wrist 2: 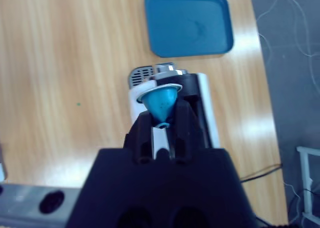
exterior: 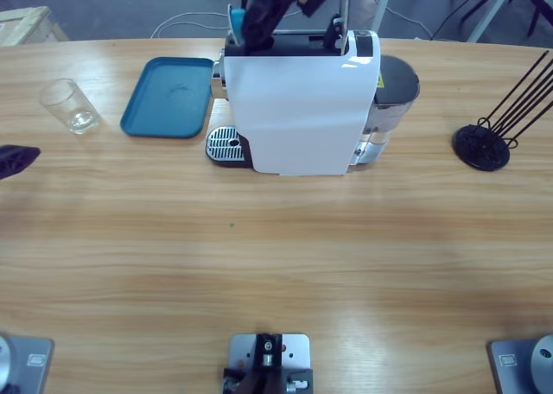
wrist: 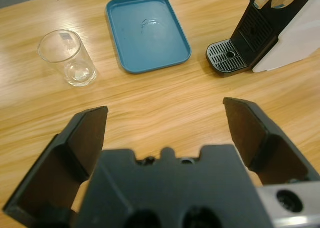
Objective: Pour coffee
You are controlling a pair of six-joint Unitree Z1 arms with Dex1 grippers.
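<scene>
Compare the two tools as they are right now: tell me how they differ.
The left tool has its jaws spread wide with nothing between them; the right tool is shut on a blue capsule. The left tool hangs over bare table, facing the glass and tray; the right tool is above the machine, looking down on it. Both have black jaws.

left pincer (wrist: 165,123): jaws wide apart, low over table | right pincer (wrist 2: 162,120): closed, pointing down
</scene>
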